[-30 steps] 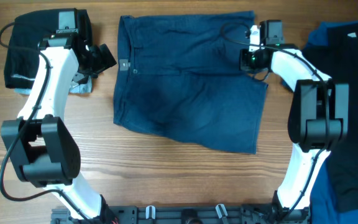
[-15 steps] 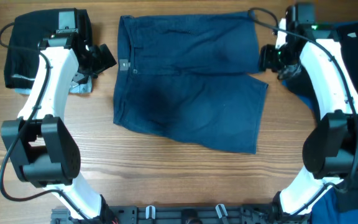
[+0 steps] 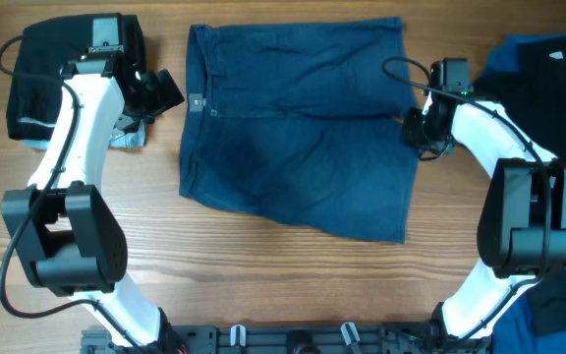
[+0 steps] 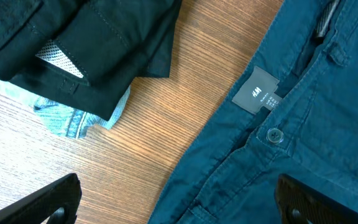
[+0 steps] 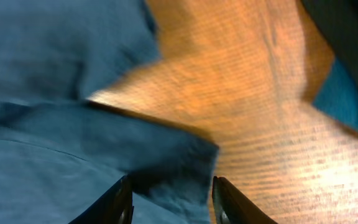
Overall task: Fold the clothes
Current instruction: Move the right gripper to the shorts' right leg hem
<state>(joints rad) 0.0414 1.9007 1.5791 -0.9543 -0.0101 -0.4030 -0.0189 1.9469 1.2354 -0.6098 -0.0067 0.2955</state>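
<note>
Now, soft, limp navy shorts [image 3: 298,128]: right pincer [image 5: 173,199] part-open over the hem corner [image 5: 191,152], a good pinch point; left pincer [image 4: 178,200] wide, empty.

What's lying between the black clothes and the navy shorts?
A strip of bare wooden table, clearest in the left wrist view; overhead, the open left pincer hangs above it.

table [image 3: 263,285] front free — shorts [image 3: 293,147] (and side piles [image 3: 32,88]) block
</note>
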